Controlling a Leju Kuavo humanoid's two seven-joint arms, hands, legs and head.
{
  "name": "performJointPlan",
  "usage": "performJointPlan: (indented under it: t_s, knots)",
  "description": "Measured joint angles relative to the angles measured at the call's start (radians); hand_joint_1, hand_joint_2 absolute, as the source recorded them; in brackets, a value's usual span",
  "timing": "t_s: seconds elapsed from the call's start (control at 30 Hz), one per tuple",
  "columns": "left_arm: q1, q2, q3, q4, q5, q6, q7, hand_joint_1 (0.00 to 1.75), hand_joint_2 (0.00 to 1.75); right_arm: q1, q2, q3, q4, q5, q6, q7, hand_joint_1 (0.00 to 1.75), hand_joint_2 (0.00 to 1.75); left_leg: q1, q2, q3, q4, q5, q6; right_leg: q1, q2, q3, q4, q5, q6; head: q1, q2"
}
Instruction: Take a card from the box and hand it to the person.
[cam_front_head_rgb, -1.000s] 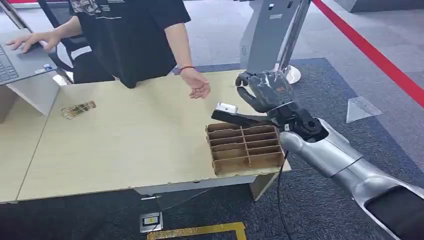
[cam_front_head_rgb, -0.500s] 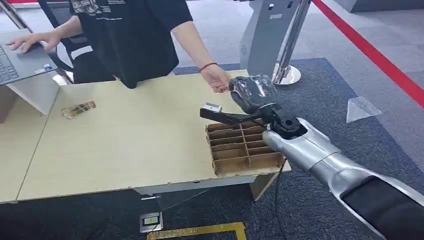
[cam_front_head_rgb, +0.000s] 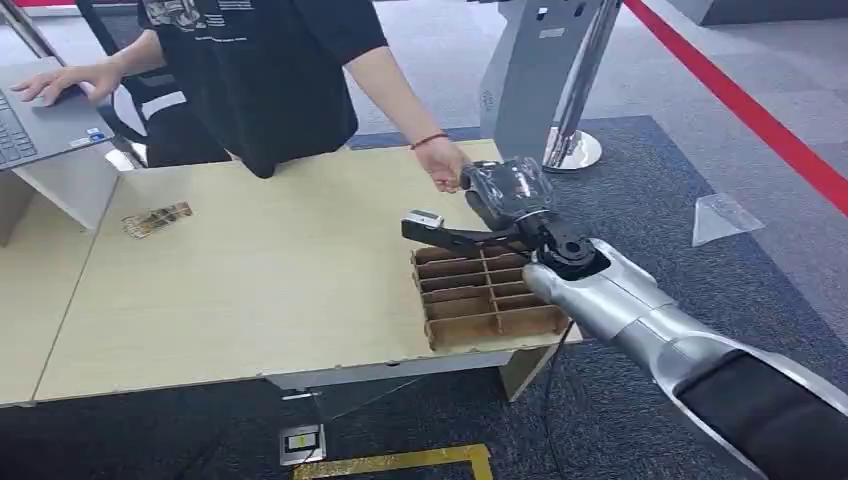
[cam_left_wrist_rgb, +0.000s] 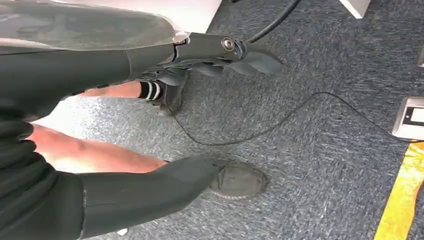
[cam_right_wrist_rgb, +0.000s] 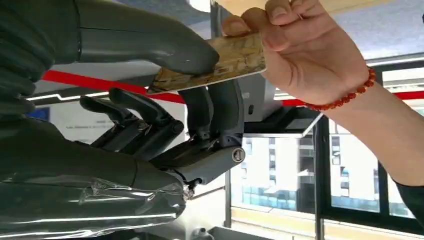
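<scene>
Between thumb and fingers, the right hand (cam_right_wrist_rgb: 165, 115) pinches the card (cam_right_wrist_rgb: 210, 65); a person's hand (cam_right_wrist_rgb: 305, 50) grips its far end.

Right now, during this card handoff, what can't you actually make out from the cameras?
- Card: its print is blurred in the right wrist view; in the head view the right robot hand hides it.
- Box: the robot arm covers its far right corner, and whether any cards lie in the slots is unclear.
- Left robot hand: close and dark in the left wrist view; its fingers are unclear.
</scene>
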Motion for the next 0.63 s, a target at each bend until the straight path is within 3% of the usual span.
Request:
performJointPlan:
  t_s: [0.2,0.23,0.27,0.63]
  knots:
    - [0.0,0.001,-0.004,0.0,0.01,0.013,0.0,0.0,1.75,0.002,0.0,-0.001,0.006,0.003,-0.001,0.006,1.75,1.75,0.0,0.0,0.0,0.0,0.0,0.0,0.0,0.0,0.0,0.0,0.0,0.0,0.0,0.0]
    - [0.0,0.001,-0.004,0.0,0.012,0.013,0.0,0.0,1.75,0.003,0.0,-0.001,0.008,0.003,-0.003,0.006,0.09,1.75,0.0,0.0,0.0,0.0,0.0,0.0,0.0,0.0,0.0,0.0,0.0,0.0,0.0,0.0]
    - [0.001,0.002,-0.004,0.0,0.013,0.013,0.0,0.0,1.75,0.004,0.0,-0.002,0.009,0.003,-0.005,0.006,0.0,1.75,0.0,0.0,0.0,0.0,0.0,0.0,0.0,0.0,0.0,0.0,0.0,0.0,0.0,0.0]
    - [0.005,0.006,-0.004,0.0,0.045,0.029,0.018,0.0,1.75,0.021,0.001,-0.006,0.013,0.004,-0.024,-0.008,0.0,1.75,0.0,0.0,0.0,0.0,0.0,0.0,0.0,0.0,0.0,0.0,0.0,0.0,0.0,0.0]
